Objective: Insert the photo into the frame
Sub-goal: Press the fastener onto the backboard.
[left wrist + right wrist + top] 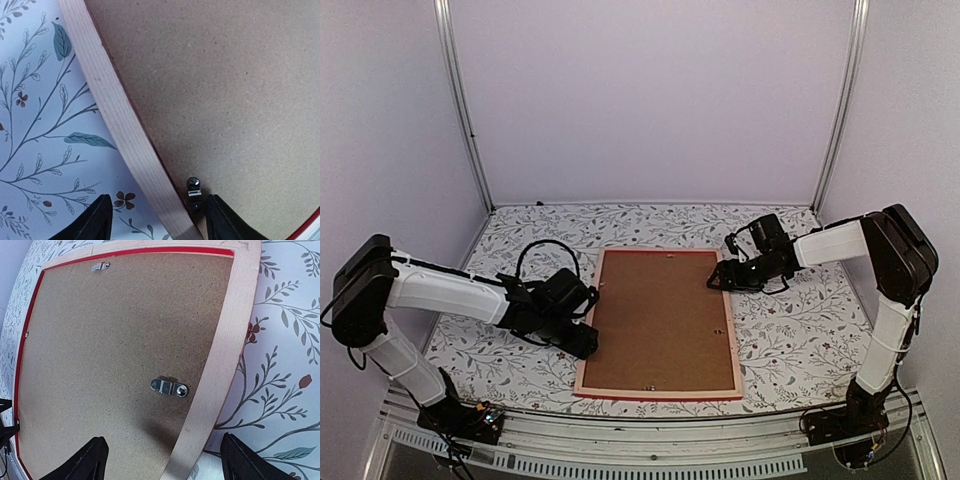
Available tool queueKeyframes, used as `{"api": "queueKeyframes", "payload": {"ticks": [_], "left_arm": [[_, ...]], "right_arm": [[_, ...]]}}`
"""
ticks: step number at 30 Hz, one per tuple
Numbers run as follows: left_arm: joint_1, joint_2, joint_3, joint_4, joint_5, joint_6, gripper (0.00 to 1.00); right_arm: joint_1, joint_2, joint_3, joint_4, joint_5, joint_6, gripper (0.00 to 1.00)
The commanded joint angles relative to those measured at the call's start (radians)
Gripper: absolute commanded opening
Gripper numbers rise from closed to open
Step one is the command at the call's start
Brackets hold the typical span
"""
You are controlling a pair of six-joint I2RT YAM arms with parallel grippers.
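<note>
Left gripper [157, 226]: jaws stood open at the bottom edge of the left wrist view, holding nothing.
Left fingers [98, 220]: one dark tip hung over the cloth and the other over the board, with the wooden rail passing between them.
Small turn clip [193, 192]: sat on the board just beside the rail, between the two tips and nearer the right-hand one.
Right gripper [169, 465]: jaws spread wide and empty at the bottom of the right wrist view, one tip on each side of the rail.
Metal hanger plate [169, 387]: lay on the board just left of the rail, above the fingertips.
The frame [658, 393]: lay flat and back side up in the centre of the overhead view, with pale wood rails all round and a thin red line at the inner edge.
Backing board [660, 320]: plain brown, filling the opening inside the rails.
Arms: in the overhead view the left one reached the frame's left rail, the right one its upper right corner.
Tablecloth [790, 330]: pale, printed with leafy sprigs, under everything.
</note>
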State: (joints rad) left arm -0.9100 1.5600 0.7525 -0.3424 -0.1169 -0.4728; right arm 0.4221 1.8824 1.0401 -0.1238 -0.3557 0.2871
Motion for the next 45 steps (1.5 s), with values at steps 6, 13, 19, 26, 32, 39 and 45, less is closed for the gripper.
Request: {"api": "queueKeyframes", "payload": {"ticks": [6,13,19,26,32,39,45], "left_arm": [[-0.014,0.022,0.013,0.029,-0.011,-0.015,0.67],[-0.013,0.031,0.012,0.024,-0.032,-0.014,0.59],[-0.012,0.039,0.007,0.024,-0.039,-0.019,0.53],[-0.012,0.038,-0.013,0.026,-0.033,-0.025,0.48],[-0.012,0.021,-0.037,0.029,-0.038,-0.034,0.42],[-0.011,0.012,-0.05,0.046,-0.026,-0.038,0.36],[0.005,-0.008,-0.086,0.081,0.011,-0.078,0.31]], "right_arm": [[-0.003,0.034,-0.045,-0.092,0.005,0.002,0.82],[-0.003,0.033,-0.049,-0.091,0.004,0.003,0.82],[-0.003,0.031,-0.052,-0.089,0.003,0.005,0.82],[-0.003,0.029,-0.054,-0.089,0.003,0.006,0.82],[-0.003,0.029,-0.055,-0.089,0.003,0.005,0.82],[-0.003,0.026,-0.053,-0.093,0.003,0.004,0.82],[-0.003,0.022,-0.053,-0.098,0.006,0.004,0.82]]}}
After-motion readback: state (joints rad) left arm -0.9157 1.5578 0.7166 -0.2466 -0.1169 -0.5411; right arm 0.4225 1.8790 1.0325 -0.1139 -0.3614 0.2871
